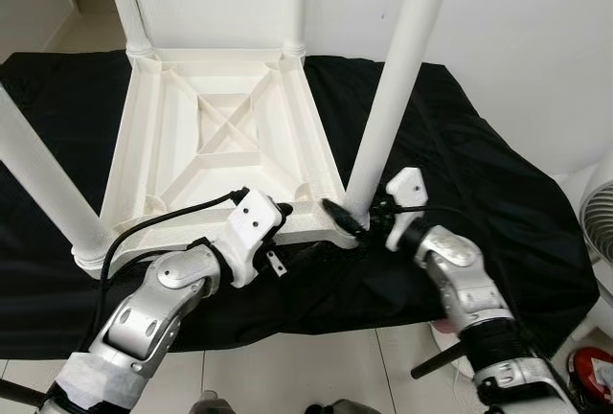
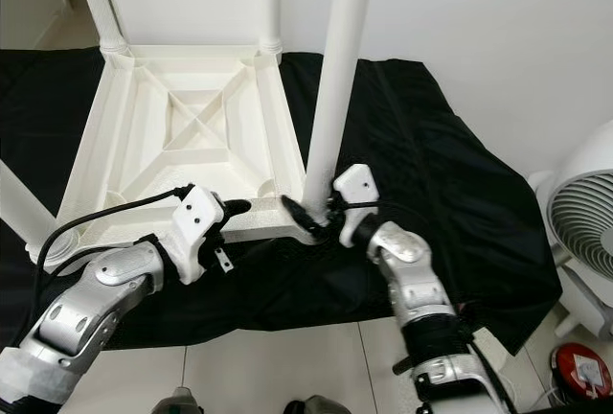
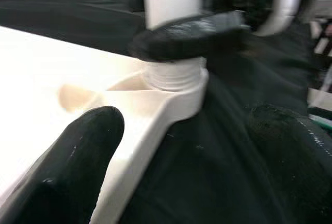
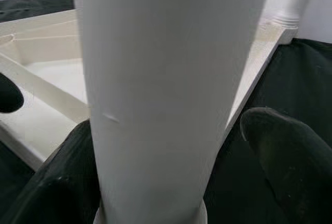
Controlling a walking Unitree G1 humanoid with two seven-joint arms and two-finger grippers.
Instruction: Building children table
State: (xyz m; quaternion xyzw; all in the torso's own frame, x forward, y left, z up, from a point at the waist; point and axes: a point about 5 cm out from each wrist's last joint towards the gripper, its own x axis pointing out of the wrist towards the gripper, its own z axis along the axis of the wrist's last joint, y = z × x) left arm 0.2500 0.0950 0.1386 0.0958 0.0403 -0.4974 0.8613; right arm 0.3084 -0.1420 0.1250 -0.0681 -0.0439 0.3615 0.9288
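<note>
Upside-down table (image 1: pixel 225 136), legs (image 1: pixel 397 79) pointing upward.

White wall (image 2: pixel 498 40), black cloth (image 2: pixel 450 184) w/ pale tile floor (image 2: pixel 287 366), white fan (image 2: pixel 584 222) at right

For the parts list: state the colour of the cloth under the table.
Black cloth, clearest in the left eye view.

**Camera Layout**

My head's two eye views look forward and down from close above the upturned white table (image 1: pixel 220 136) on the black cloth (image 2: pixel 450 203). They share nearly the same scene, slightly offset sideways. My left wrist view looks along my fingers (image 3: pixel 72 167) at the near-right leg (image 3: pixel 174 6) socket, very close. My right wrist view faces that same leg, nearly touching it.
</note>
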